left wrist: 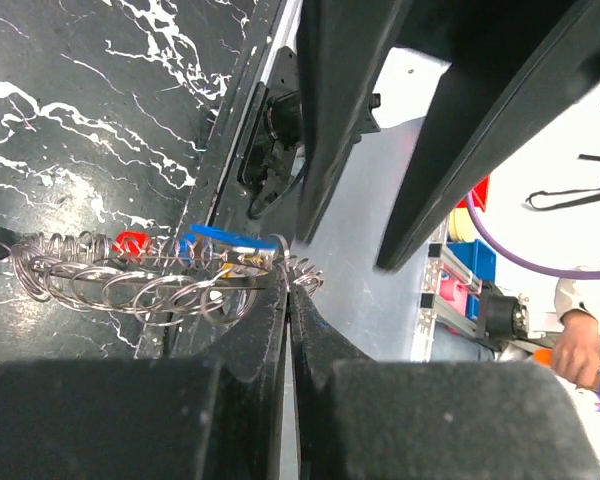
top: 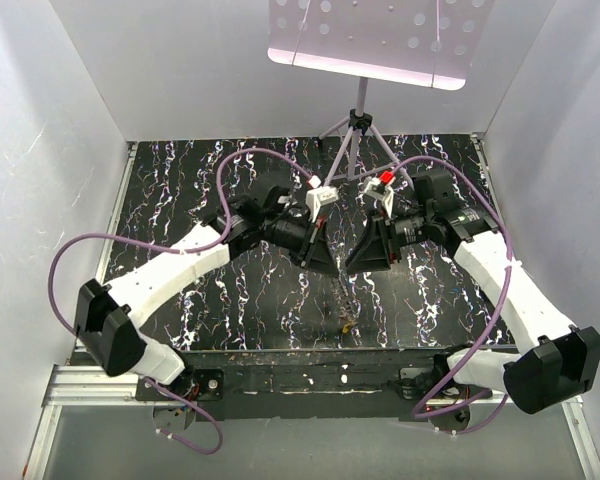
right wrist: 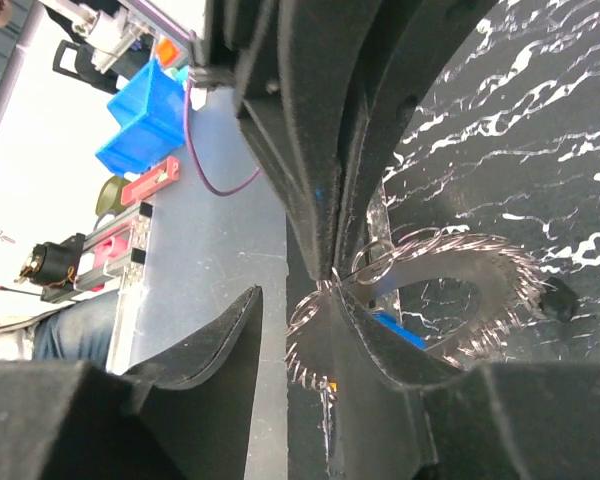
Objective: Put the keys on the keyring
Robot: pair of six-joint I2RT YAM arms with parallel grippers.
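The keyring point(right wrist: 485, 290) is a grey metal ring with a jagged, coiled edge and a central hole. My left gripper point(left wrist: 289, 272) is shut on its rim, and the wire coils point(left wrist: 130, 285) stretch away to the left of its fingertips. Beside the coils sit keys with a red head point(left wrist: 130, 243) and a blue head point(left wrist: 218, 234). My right gripper point(right wrist: 295, 300) is open, with the ring's edge resting against its right finger point(right wrist: 380, 345). A blue key point(right wrist: 402, 331) shows behind that finger. In the top view both grippers point(top: 326, 262) point(top: 354, 262) meet over the table's middle, and a yellowish key head point(top: 346, 322) shows below them.
A tripod stand point(top: 358, 125) with a perforated panel point(top: 380, 40) stands at the back of the black marbled table point(top: 230, 300). White walls close in both sides. A metal rail point(top: 310, 375) runs along the near edge between the arm bases.
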